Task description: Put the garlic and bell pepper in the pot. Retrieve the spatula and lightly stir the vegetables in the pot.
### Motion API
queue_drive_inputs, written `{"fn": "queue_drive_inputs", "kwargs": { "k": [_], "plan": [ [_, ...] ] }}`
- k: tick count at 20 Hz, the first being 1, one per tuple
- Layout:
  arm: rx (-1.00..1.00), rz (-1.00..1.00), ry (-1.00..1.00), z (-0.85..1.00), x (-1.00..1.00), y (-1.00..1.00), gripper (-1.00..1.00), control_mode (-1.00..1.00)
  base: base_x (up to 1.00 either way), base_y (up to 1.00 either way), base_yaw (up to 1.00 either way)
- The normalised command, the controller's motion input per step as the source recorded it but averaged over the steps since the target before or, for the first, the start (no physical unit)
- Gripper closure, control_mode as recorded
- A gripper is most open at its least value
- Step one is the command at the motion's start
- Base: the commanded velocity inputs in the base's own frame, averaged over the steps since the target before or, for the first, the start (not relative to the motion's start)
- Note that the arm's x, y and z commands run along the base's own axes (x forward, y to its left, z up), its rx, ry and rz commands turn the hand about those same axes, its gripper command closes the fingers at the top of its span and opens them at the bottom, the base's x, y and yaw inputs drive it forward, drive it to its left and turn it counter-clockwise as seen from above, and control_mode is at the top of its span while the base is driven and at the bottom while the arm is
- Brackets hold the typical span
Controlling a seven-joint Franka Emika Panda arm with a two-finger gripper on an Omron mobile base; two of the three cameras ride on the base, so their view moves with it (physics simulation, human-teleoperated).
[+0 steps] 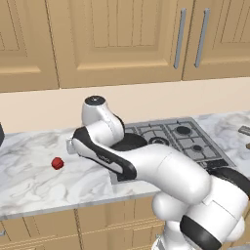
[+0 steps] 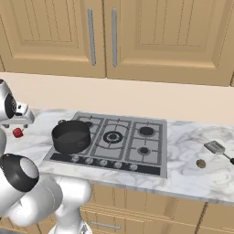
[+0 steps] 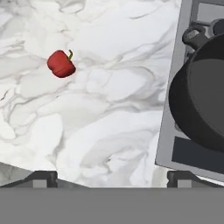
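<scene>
Hovering over the marble bench point(image 3: 109, 109), my pincer point(image 3: 111, 177) gapes wide and empty, the bell pepper point(image 3: 61, 64) lying apart from the pot point(image 3: 201, 100) on the hob.

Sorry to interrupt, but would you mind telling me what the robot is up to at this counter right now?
The white arm is over the marble counter, left of the stove. Its pincer is open and holds nothing. The small bright red bell pepper lies on the marble, clear of the fingertips. The round dark grey pot sits on the stove's front left burner, with nothing visible inside. The grey flat-headed spatula lies untouched on the counter right of the stove, beside a small brownish lump.
</scene>
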Motion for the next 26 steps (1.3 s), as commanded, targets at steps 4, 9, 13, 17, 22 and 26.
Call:
{"fn": "queue_drive_inputs", "kwargs": {
  "k": [4, 9, 13, 17, 22, 26],
  "plan": [
    [0.0, 0.01, 0.13, -0.36, 0.28, 0.83, -1.0, -1.0, 0.0, 0.0, 0.0],
    [-0.02, 0.0, 0.16, -0.45, 0.49, 0.69, -1.0, -1.0, 0.0, 0.0, 0.0],
    [-0.03, -0.03, 0.08, -0.2, 0.21, 0.42, -1.0, -1.0, 0.0, 0.0, 0.0],
    [0.0, -0.01, 0.01, -0.15, 0.01, 0.12, -1.0, -1.0, 0.0, 0.0, 0.0],
    [0.0, 0.0, 0.0, -0.17, 0.0, 0.01, -1.0, -1.0, 0.0, 0.0, 0.0],
    [0.0, 0.0, 0.0, -0.31, 0.0, 0.0, -1.0, -1.0, 0.0, 0.0, 0.0]
  ]
}}
